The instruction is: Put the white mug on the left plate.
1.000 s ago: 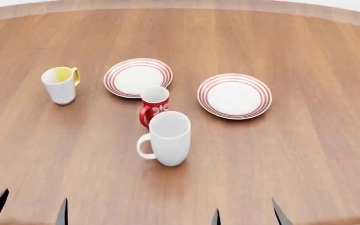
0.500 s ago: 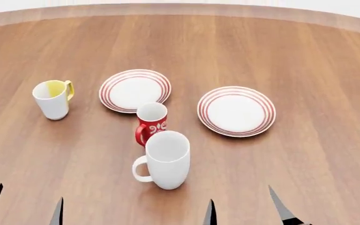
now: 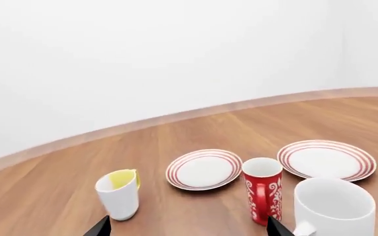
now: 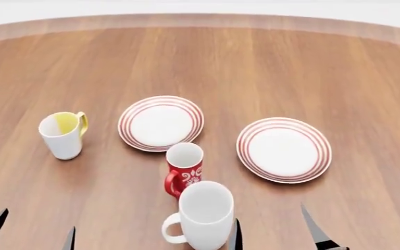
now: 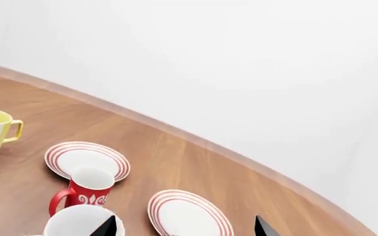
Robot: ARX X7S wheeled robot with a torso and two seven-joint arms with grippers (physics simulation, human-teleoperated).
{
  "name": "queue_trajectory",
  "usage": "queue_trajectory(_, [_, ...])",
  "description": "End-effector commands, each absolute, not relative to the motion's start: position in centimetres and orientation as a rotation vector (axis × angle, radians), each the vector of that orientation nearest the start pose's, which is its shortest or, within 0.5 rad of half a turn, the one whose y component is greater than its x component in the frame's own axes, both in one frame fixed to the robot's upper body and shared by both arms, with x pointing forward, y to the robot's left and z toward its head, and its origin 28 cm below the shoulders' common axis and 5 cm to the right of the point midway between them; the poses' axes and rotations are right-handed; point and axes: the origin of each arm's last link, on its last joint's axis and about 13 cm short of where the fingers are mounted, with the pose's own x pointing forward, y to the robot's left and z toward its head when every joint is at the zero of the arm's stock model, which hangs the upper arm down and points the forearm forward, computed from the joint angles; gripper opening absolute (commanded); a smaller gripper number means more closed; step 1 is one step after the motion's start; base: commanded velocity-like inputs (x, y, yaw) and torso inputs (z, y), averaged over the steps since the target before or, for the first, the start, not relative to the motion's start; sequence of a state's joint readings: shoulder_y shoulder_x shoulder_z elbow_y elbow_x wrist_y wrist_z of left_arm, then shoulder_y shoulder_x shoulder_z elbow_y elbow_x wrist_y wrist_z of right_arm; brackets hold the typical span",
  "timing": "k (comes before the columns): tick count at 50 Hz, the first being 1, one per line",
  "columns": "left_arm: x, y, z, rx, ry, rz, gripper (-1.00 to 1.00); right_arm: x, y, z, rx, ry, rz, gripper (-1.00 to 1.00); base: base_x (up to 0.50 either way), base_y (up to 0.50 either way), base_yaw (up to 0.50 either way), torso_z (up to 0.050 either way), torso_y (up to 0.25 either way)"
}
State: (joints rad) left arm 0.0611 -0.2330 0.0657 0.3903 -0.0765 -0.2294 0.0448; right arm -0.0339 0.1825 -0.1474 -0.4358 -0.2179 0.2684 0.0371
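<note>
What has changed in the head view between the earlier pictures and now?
The view itself moved: every object sits lower in the picture, and the white mug is now near the bottom edge, close beside the right pincer. Nothing was gripped or released. The mugs, the left plate and the right plate keep their arrangement.

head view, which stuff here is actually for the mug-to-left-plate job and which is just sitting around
For the job:
white mug
left plate
left gripper, open
right gripper, open

Just lying about:
red mug
yellow-handled mug
right plate
</note>
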Motion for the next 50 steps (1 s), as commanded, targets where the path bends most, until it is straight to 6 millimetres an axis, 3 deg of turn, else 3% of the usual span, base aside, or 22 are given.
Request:
queue_trajectory(1, [19.4, 23.45, 7.13, 0.153, -0.087, -0.161, 1.0, 19.87, -10.97, 8.16, -0.367, -0.15, 0.054, 1.0, 0.32, 0.0, 0.0, 0.0, 0.0])
queue_trajectory(50, [19.29, 23.36, 7.16, 0.149, -0.089, -0.172, 1.0, 19.67, -10.88, 8.54, -0.35, -0.156, 0.059, 1.0, 0.32, 0.0, 0.0, 0.0, 0.0])
